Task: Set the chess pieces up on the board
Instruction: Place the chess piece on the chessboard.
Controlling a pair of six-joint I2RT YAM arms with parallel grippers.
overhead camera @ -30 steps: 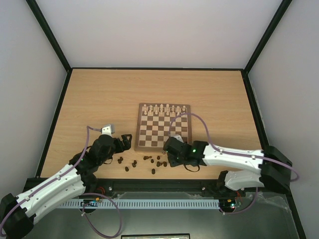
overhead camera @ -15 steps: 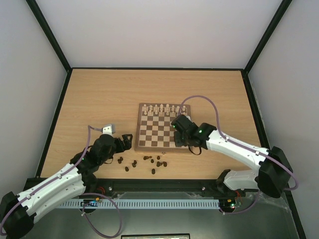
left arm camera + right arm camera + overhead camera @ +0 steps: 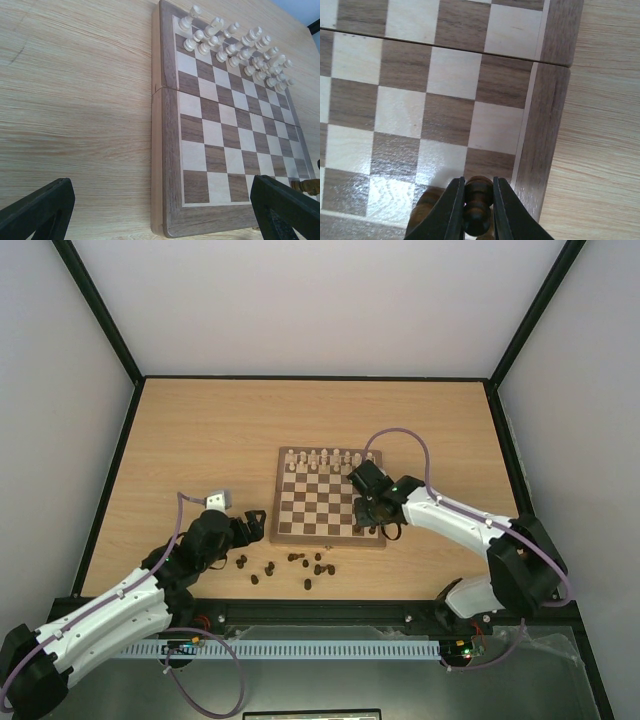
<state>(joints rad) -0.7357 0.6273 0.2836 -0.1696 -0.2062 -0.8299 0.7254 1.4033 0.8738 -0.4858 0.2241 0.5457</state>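
The board (image 3: pixel 310 505) lies mid-table, with cream pieces (image 3: pixel 328 458) on its two far rows. My right gripper (image 3: pixel 366 524) is over the board's near right corner, shut on a dark brown chess piece (image 3: pixel 479 204) that hangs just inside the border (image 3: pixel 555 100). A second dark shape (image 3: pixel 421 214) shows blurred to the left of the fingers. Several dark chess pieces (image 3: pixel 295 566) lie loose on the table in front of the board. By the board's near left corner (image 3: pixel 172 220) my left gripper (image 3: pixel 254 520) stands open and holds nothing.
Black rails edge the table on all sides. A small white block (image 3: pixel 216 499) sits on the left arm's wrist. The right arm's purple cable (image 3: pixel 400 435) arches over the board's far right corner. Bare wood (image 3: pixel 75 100) lies left of the board.
My right gripper has left the loose pieces in front of the board. It swung over the board's right side with a dark piece, then came back towards the near right corner. The left arm has not moved.
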